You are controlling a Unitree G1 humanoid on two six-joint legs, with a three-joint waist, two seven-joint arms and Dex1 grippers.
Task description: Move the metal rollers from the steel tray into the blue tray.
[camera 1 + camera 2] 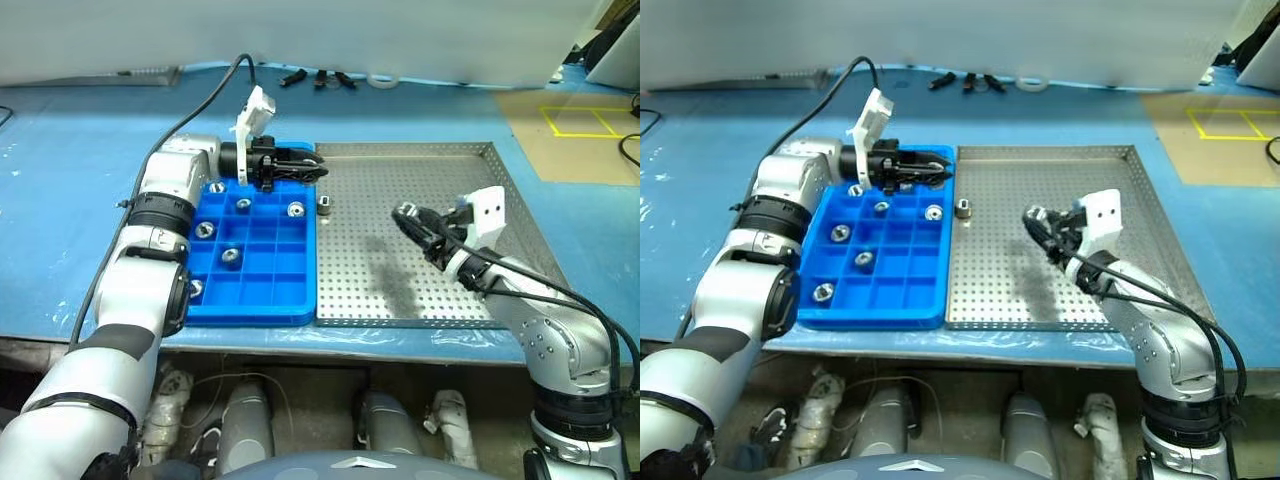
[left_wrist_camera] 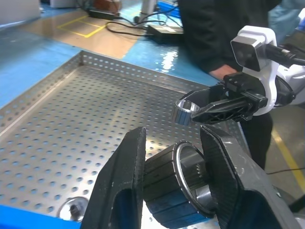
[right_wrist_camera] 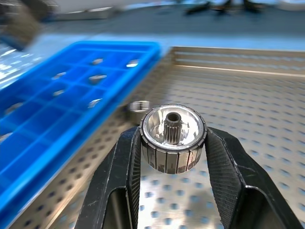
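Both pincers clamp metal rollers (image 3: 173, 139) by their ribbed sides | small, rigid, probably slick | left pincer (image 1: 300, 166) above blue tray (image 1: 290, 292), right pincer (image 1: 410, 222) over steel tray (image 1: 440, 170)

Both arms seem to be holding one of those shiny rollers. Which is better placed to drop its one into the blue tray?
The left. Its end effector already holds a roller at the blue tray's far edge, whereas the right end effector, gripping its roller, hangs over the steel tray and would need to travel across.
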